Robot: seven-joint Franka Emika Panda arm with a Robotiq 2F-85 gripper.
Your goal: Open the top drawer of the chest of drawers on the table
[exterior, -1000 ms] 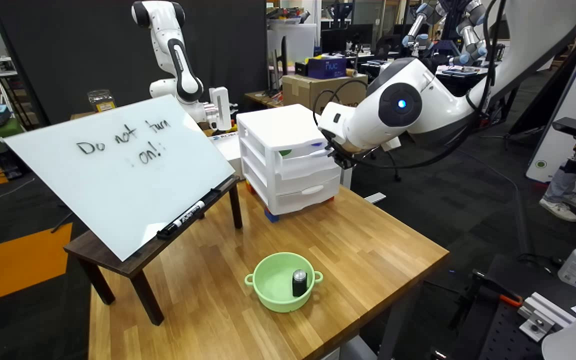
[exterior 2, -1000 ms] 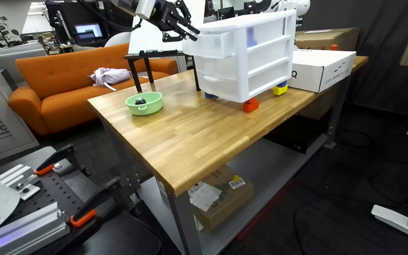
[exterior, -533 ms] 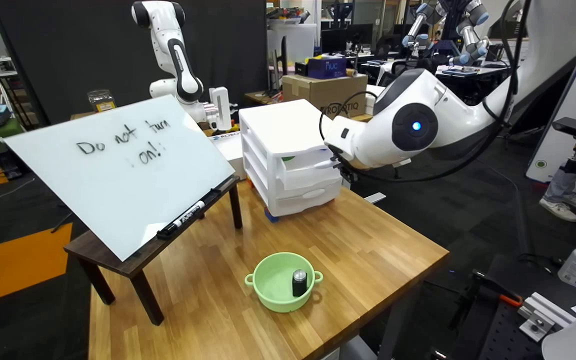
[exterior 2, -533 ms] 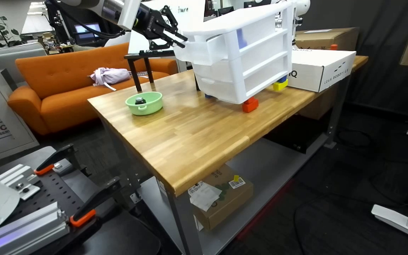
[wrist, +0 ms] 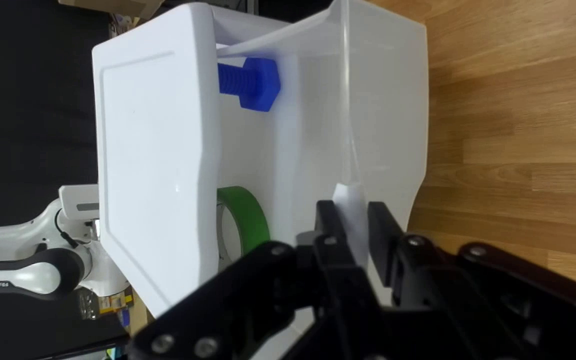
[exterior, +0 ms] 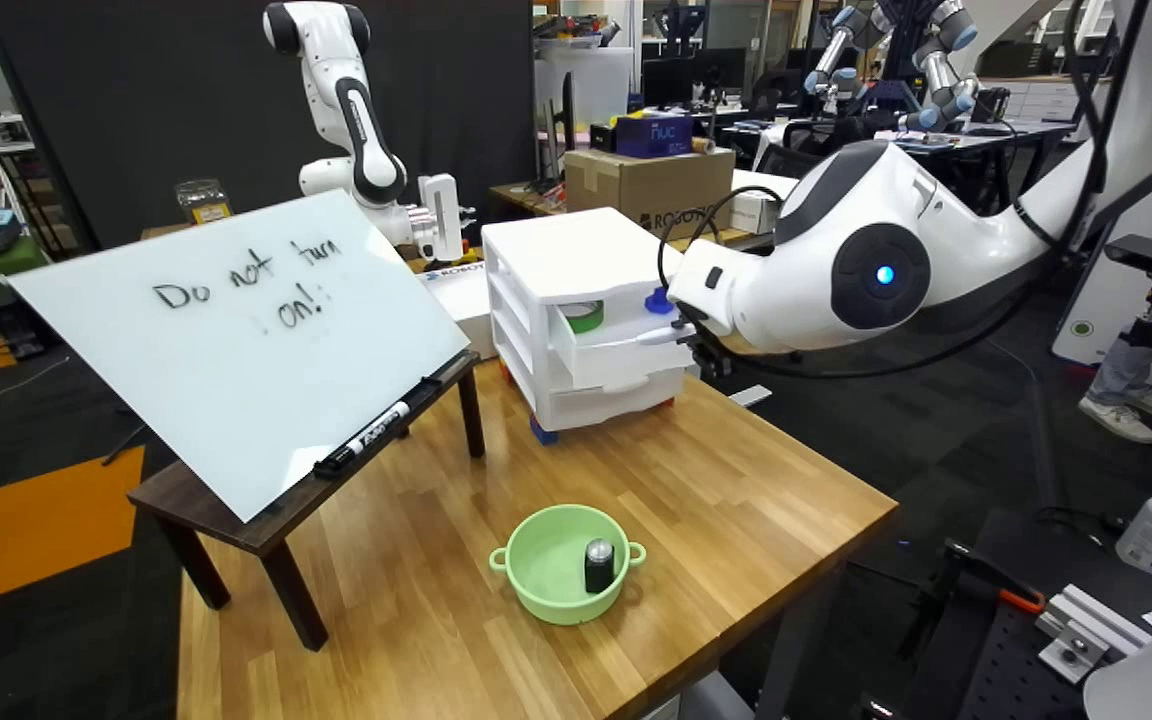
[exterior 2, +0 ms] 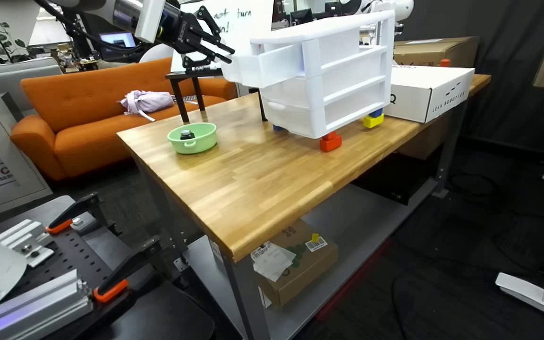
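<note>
In the wrist view we see the gripper (wrist: 352, 220) clamped onto the front edge of the top drawer (wrist: 323, 125), one fingertip inside the wall, one outside. The drawer stands partway out of the white chest of drawers (exterior: 576, 250), jutting past the two lower drawers (exterior 2: 286, 114) in both exterior views. Inside it we make out a blue hex-headed bolt (wrist: 255, 82) and a green tape roll (wrist: 249, 215), both partly hidden by the chest's top. Coloured toy bricks (exterior 2: 331, 143) sit beneath the chest on the wooden table (exterior: 416, 560), and a green two-handled bowl (exterior: 566, 613) holds a black object with a silvery top (exterior: 599, 570).
</note>
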